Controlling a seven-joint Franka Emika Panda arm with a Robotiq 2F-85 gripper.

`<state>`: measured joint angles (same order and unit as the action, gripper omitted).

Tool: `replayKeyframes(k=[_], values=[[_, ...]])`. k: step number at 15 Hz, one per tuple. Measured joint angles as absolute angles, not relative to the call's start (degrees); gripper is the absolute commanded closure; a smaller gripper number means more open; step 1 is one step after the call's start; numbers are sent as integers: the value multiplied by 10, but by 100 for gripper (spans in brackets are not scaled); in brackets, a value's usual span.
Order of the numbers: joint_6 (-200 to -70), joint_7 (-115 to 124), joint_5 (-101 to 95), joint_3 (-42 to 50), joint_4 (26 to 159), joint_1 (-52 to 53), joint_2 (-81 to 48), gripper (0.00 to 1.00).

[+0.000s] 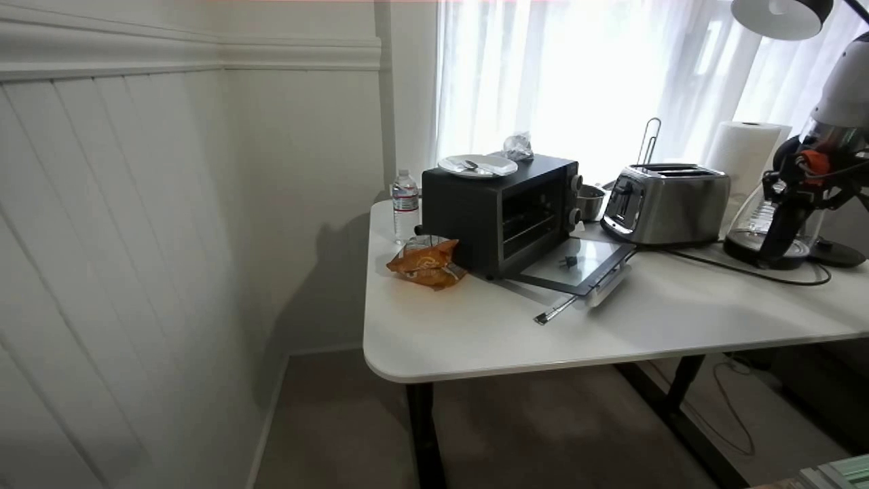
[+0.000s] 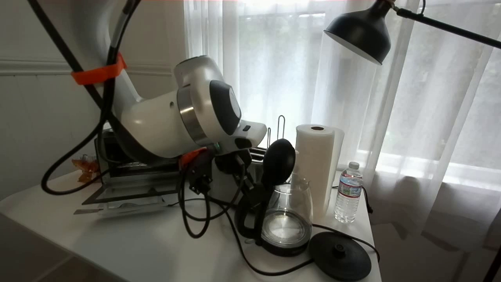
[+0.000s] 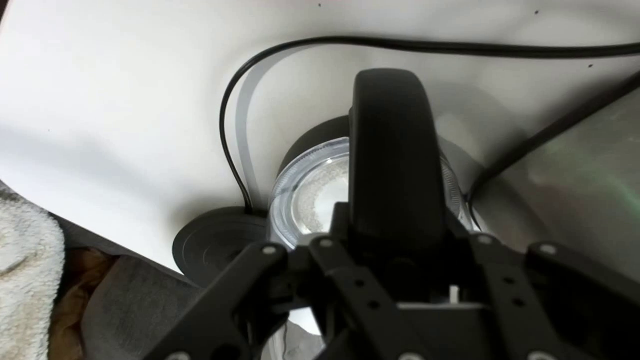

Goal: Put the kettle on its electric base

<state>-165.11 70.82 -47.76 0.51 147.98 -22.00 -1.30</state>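
kettle (image 2: 287, 231): upright in an exterior view, on or barely above the white table (image 2: 129, 243); cannot tell whether its bottom touches.
handle (image 3: 395, 145): long axis runs up and down the wrist view, set between the fingers (image 3: 341, 220).
gripper (image 3: 397, 225): looks clamped on the handle, one finger against each side.
electric base (image 2: 339, 260): just beside the kettle, on the side away from the handle in that exterior view, near the table's edge; left of the kettle in the wrist view. cannot tell whether they touch.
peg (image 2: 339, 247): likely the target; the move calls for a small lift, then sideways, then the kettle's middle down over it.
cord (image 3: 400, 45): curves from the base around the kettle; could get pinched underneath.
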Motion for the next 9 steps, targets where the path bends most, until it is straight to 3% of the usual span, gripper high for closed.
replayKeyframes(k=[5,9], values=[[-1651,684,-439,-1,1477,-220,-12,1],[-1646,674,-429,-1,1461,-220,-11,0]])
